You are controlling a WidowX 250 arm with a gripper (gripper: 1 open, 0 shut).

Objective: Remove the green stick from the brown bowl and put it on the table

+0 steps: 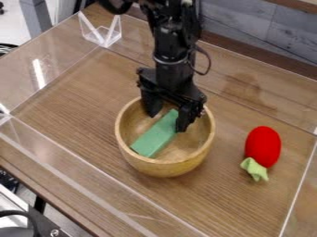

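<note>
Camera view: the black gripper [171, 113] is being held wide open over the far end of the flat light-green stick [156, 137] — lying tilted inside the round light-brown wooden bowl [133, 159]. The reach is being made; closing on the stick is needed next, then lifting.

The black arm [171, 37] reaches straight down, its gripper [171, 109] pointing downward with jaws spread wide

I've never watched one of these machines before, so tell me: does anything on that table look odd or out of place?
Only the green stick: it lies slanted inside the brown bowl, one end up against the rim, under the open gripper. The red strawberry toy sits on the table beside the bowl. Nothing looks spilled or damaged.
</note>
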